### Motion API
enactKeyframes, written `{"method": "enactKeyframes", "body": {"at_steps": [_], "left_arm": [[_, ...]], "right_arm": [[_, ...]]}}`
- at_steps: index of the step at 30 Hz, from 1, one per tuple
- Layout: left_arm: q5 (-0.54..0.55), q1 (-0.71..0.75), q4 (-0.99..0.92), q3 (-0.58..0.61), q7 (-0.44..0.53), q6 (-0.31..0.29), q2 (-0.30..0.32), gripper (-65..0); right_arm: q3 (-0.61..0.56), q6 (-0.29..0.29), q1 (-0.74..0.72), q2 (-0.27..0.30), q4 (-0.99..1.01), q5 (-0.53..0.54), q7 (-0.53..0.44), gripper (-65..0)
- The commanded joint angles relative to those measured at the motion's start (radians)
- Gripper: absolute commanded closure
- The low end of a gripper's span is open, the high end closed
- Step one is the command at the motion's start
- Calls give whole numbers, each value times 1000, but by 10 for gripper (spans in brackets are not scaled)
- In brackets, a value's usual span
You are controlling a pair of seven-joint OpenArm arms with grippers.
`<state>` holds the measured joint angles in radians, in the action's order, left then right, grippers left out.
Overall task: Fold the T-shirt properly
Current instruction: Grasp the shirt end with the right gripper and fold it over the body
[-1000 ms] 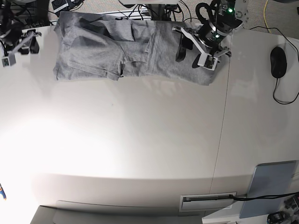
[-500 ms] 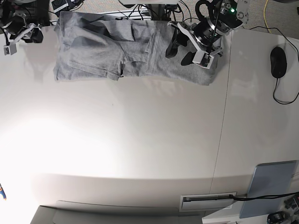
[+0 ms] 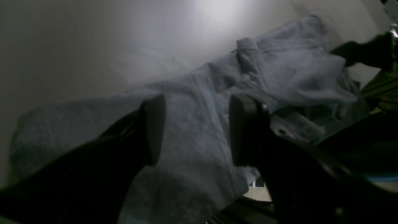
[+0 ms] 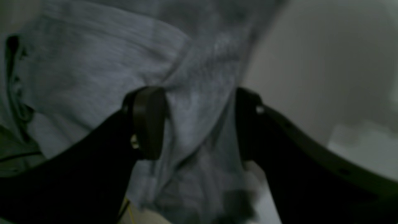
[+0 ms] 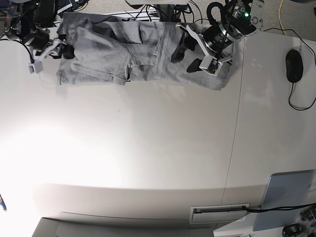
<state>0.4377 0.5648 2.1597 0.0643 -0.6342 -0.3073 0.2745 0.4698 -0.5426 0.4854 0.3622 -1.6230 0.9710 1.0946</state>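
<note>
Left gripper (image 3: 199,130): jaws spread, nothing between them but a view of the cloth; positioned over the smoother right part of the T-shirt (image 5: 148,73). Contact with the cloth cannot be confirmed.
Right gripper (image 4: 199,121): jaws spread, straddling a raised ridge at the left end of the T-shirt; no pinch is visible.
T-shirt location: a long, gathered strip across the far part of the tabletop (image 5: 148,133), with loose overlapping layers on the left.
Fault risk, right gripper: closing may catch only the upper layer. Probable cause: the ridge stands above the lower cloth. Result: the layers separate and the left end loses its shape.
Fault risk, left gripper: closing on the smooth panel may slip or raise a crease. Probable cause: no clear edge stands between the fingers.
Fault risk, both arms: an uneven lift may skew the strip. Probable cause: one side is gripped and the other is not.
Change, right gripper: it is now over the left end of the T-shirt; in the earlier base frames it is beside it, over bare tabletop.
Change, left gripper: only a slight shift, in the same region.
Change, T-shirt: no clear change in outline.
</note>
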Motion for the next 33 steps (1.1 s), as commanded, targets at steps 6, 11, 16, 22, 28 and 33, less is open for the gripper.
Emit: {"method": "enactKeyframes", "body": {"at_steps": [6, 11, 16, 22, 28, 33], "left_arm": [[-37, 0, 18, -1, 22, -1, 3, -335], [-42, 0, 18, -2, 22, -2, 3, -335], [-42, 0, 18, -2, 22, -1, 3, -335], [-87, 0, 18, -2, 22, 2, 3, -335], [-111, 0, 18, -2, 22, 63, 3, -335], [-125, 0, 14, -2, 24, 63, 3, -335]], "right_arm": [[-79, 9, 10, -36, -6, 20, 28, -351], [-122, 9, 10, -60, -6, 19, 13, -348], [-121, 8, 10, -66, -6, -44, -55, -54], [-69, 9, -40, -64, -6, -173, -103, 0], [112, 8, -134, -5, -6, -225, -74, 0], [159, 8, -166, 68, -55, -208, 14, 0]]}}
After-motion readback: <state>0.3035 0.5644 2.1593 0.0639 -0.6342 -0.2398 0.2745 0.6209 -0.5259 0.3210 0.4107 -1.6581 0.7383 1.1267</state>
